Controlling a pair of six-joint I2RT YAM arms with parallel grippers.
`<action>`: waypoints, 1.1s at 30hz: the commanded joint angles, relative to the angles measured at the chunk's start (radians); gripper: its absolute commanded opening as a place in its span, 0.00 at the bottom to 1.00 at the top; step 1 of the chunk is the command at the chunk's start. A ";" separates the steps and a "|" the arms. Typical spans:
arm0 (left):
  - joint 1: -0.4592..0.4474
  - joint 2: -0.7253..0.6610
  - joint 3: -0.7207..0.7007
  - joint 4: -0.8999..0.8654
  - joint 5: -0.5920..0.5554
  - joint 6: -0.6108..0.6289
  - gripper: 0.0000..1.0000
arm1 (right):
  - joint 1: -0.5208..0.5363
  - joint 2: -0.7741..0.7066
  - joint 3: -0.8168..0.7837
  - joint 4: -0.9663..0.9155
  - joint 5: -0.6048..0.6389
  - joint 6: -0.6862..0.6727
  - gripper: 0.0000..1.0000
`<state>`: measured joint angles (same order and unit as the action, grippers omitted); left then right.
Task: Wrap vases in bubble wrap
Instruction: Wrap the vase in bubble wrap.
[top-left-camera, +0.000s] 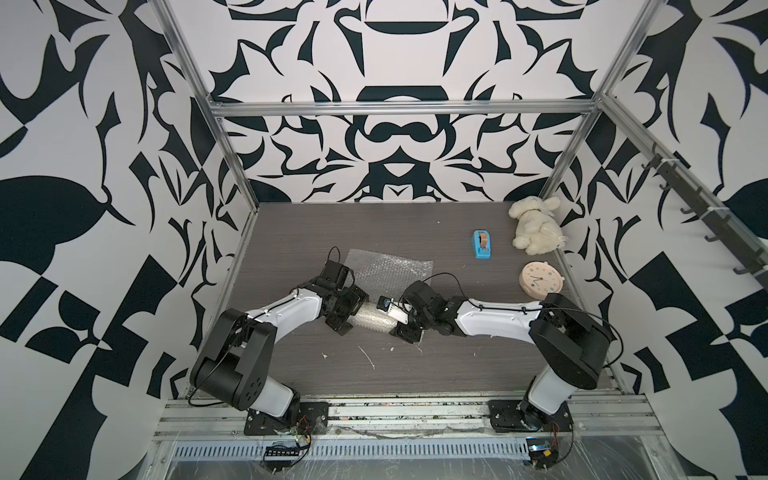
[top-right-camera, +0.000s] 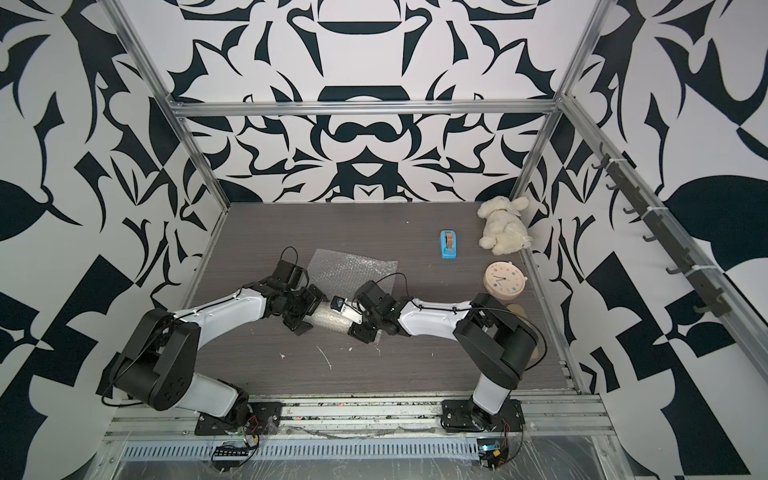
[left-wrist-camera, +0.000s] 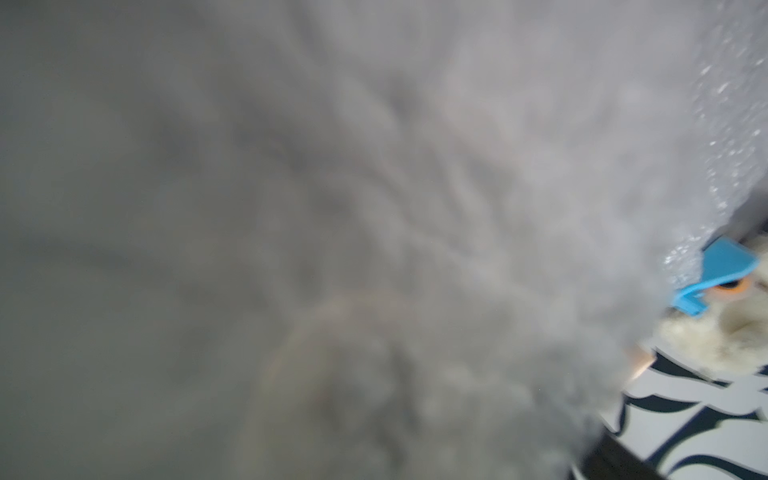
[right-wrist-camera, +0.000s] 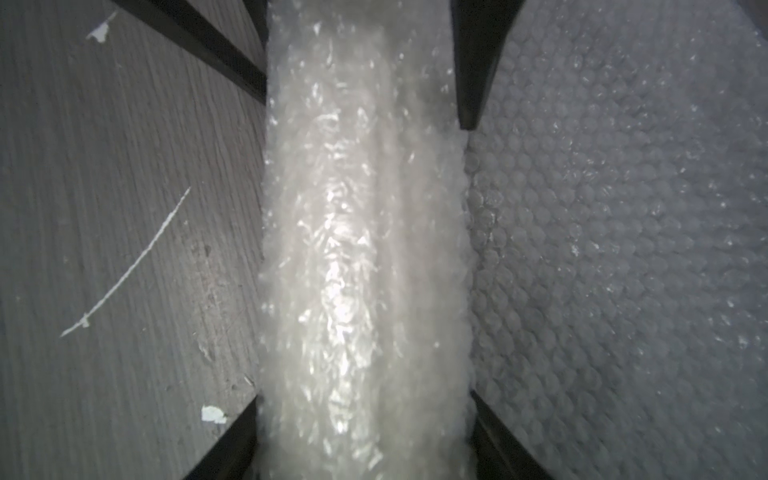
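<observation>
- Trouble is brewing in both top views: the cream-white ceramic vase (top-left-camera: 371, 319) is lying on its side on the grey wood-grain table (top-left-camera: 457, 353), rolled into the near edge of the clear rectangular bubble wrap sheet (top-left-camera: 390, 270). The flat remainder is trailing away behind it. I'm judging that an uneven release is going to let the springy wrap uncurl, or send the round body rolling.
- In those same views the vase is lying between the two claws. The left gripper (top-left-camera: 350, 312) is straddling one end and the right gripper (top-left-camera: 401, 324) is sitting on the other.
- The left wrist view is giving almost nothing: blurred grey plastic is filling the lens, and no claw is showing. Only the blue plastic tape dispenser (left-wrist-camera: 723, 270) and the cream plush toy (left-wrist-camera: 723, 345) are peeking past the edge. With wrap sitting that close, I'm reckoning on a snag dragging the sheet.
- In the right wrist view the wrapped vase is running straight down the middle, with the flat sheet lying just beside it. The right gripper's dark fingers (right-wrist-camera: 237, 440) are pressing against both sides, jaws partly closed and pinching the roll. Further along, the left gripper's fingers (right-wrist-camera: 471, 70) are standing wide, one tip just brushing the wrap, gripping nothing.
- That is leaving a one-ended hold, so I'm expecting the free end to swing or its turns to slacken.
</observation>
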<state>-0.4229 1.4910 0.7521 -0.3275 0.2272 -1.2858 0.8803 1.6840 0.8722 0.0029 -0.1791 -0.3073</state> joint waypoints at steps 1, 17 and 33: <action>0.007 -0.056 0.015 -0.058 -0.008 0.058 0.99 | -0.031 0.003 0.005 0.029 -0.064 0.090 0.63; -0.035 -0.298 -0.204 0.279 -0.002 0.097 1.00 | -0.204 0.092 0.062 0.007 -0.453 0.315 0.54; -0.067 -0.001 -0.267 0.663 0.076 0.098 0.96 | -0.281 0.123 0.082 0.015 -0.549 0.373 0.52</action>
<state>-0.4847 1.4502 0.5030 0.2832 0.2867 -1.1713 0.6125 1.8149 0.9344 0.0006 -0.7059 0.0441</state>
